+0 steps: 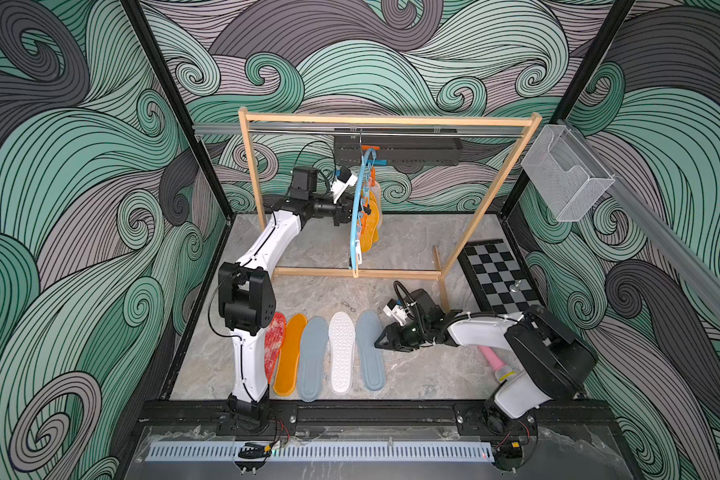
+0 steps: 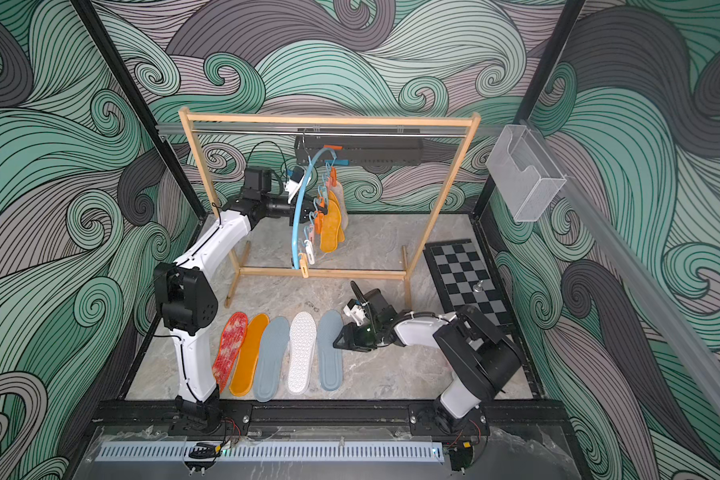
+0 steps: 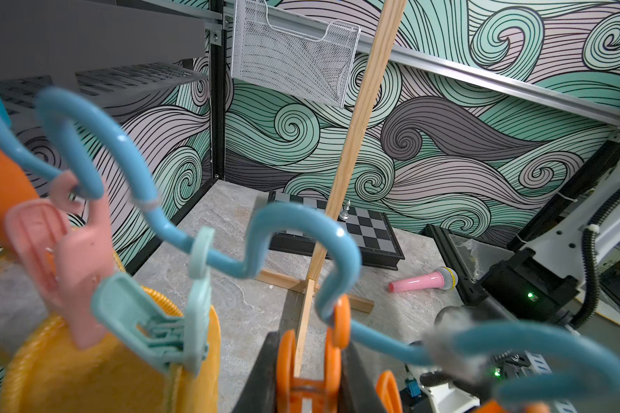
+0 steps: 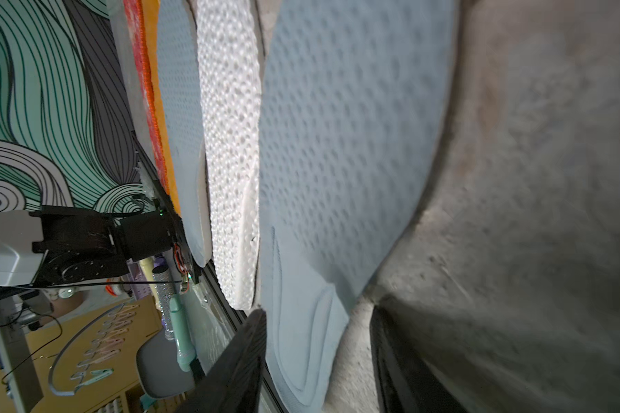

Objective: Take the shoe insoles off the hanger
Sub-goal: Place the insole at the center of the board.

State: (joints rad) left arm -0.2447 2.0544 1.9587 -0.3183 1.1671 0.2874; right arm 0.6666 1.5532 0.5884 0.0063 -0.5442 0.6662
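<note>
The light blue hanger hangs by its hook from the rack's rod. Orange insoles and a pale one hang from its clips. My left gripper is at the hanger, shut on an orange clip. On the table lie a red-white insole, an orange one, a grey-blue one, a white dotted one and a second grey-blue one. My right gripper stands open, low over the edge of that last insole.
The wooden-framed rack stands mid-table, with its base bar across the floor. A chessboard lies at the right and a pink microphone under my right arm. A wire mesh basket and a black shelf hang on the walls.
</note>
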